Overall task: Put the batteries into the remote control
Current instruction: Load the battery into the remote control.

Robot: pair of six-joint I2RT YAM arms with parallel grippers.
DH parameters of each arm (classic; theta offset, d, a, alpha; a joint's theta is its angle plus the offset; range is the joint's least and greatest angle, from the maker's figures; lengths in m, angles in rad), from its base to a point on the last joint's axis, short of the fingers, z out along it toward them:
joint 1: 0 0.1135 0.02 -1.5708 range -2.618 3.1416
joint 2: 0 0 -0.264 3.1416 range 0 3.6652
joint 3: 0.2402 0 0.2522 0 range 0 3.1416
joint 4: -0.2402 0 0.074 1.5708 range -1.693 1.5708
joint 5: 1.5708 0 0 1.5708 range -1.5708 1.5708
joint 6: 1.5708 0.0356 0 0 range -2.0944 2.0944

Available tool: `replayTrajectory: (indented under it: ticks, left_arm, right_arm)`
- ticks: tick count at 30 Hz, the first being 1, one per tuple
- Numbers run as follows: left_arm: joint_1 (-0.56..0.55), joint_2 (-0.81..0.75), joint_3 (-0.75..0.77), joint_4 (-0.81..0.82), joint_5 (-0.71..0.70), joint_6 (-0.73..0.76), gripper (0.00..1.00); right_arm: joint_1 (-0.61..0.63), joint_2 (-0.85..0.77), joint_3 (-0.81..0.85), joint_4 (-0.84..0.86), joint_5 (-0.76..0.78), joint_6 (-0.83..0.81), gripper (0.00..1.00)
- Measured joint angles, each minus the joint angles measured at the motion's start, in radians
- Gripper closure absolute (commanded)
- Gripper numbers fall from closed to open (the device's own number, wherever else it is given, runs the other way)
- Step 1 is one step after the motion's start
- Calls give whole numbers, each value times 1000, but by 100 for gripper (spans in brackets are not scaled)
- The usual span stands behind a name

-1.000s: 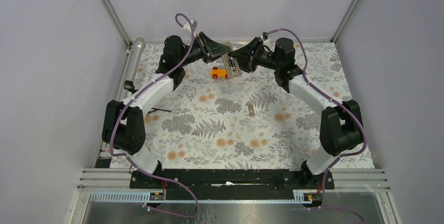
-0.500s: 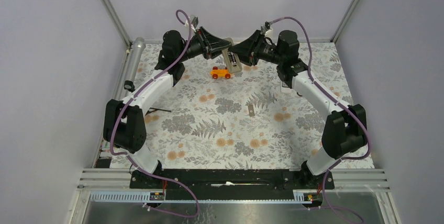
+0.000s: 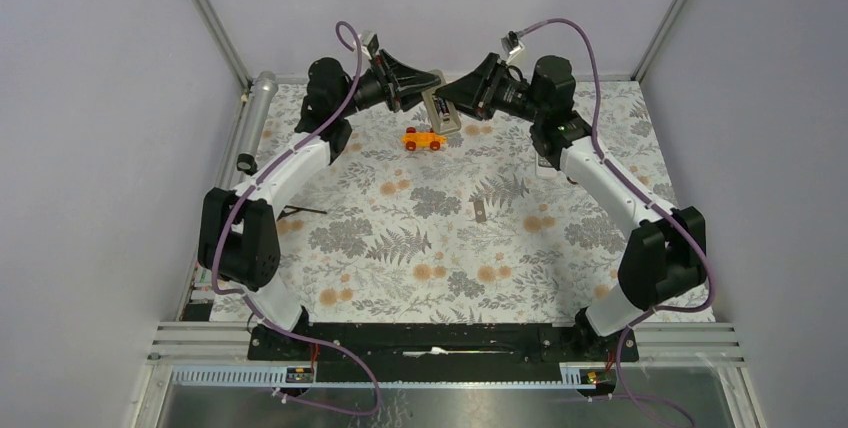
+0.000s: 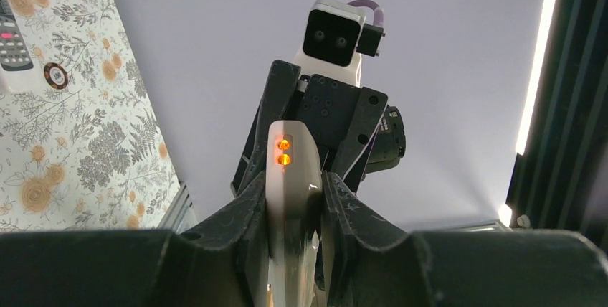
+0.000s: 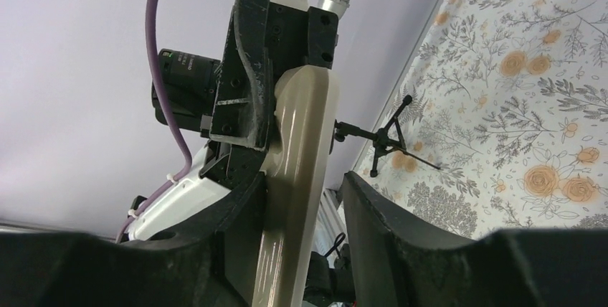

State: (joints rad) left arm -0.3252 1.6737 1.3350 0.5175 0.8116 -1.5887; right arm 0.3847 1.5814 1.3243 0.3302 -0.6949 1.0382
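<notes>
The remote control (image 3: 440, 108) hangs in the air at the far end of the table, between both grippers. My left gripper (image 3: 428, 94) is shut on it; in the left wrist view the remote control (image 4: 290, 171) stands edge-on with its white edge squeezed between both fingers and two orange lights glowing near its tip. My right gripper (image 3: 456, 104) straddles the other end. In the right wrist view the grey-brown back of the remote control (image 5: 301, 149) lies against the left finger (image 5: 247, 199), with a gap to the right finger (image 5: 366, 206). The batteries are in view from above.
An orange toy car (image 3: 423, 138) sits on the floral cloth just below the held handset. A small grey piece (image 3: 480, 210) lies mid-table. A small black tripod (image 5: 387, 138), a silver cylinder (image 3: 255, 108), another white remote (image 4: 11, 34) and a black ring (image 4: 55, 75) are around.
Both grippers have risen, carrying the remote up with them. The right arm has stretched out further.
</notes>
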Motion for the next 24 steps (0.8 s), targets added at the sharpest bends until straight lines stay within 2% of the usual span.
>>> replayTrajectory:
  ticks: [4,5,8,14,17,22,24]
  left_arm:
    - [1,0,0,16,5,11,100]
    - [2,0,0,16,5,24,100]
    - [10,-6,2,9,-3,94,100]
    - [31,-45,0,-9,-8,290,100]
    - [39,-68,-2,-24,-4,385,100]
    - [51,-97,-8,-66,5,517,100]
    - [59,-104,-18,-70,9,547,100]
  right_arm:
    - [0,-2,3,-10,2,-5,26]
    - [0,-1,3,-24,-1,-1,18]
    - [-2,10,3,-43,-14,24,9]
    - [-19,13,1,-39,-41,24,1]
    - [-48,-19,-26,-34,-48,-11,0]
    - [-101,-105,-49,-164,6,-192,1]
    - [-104,-132,-49,-250,56,-287,5]
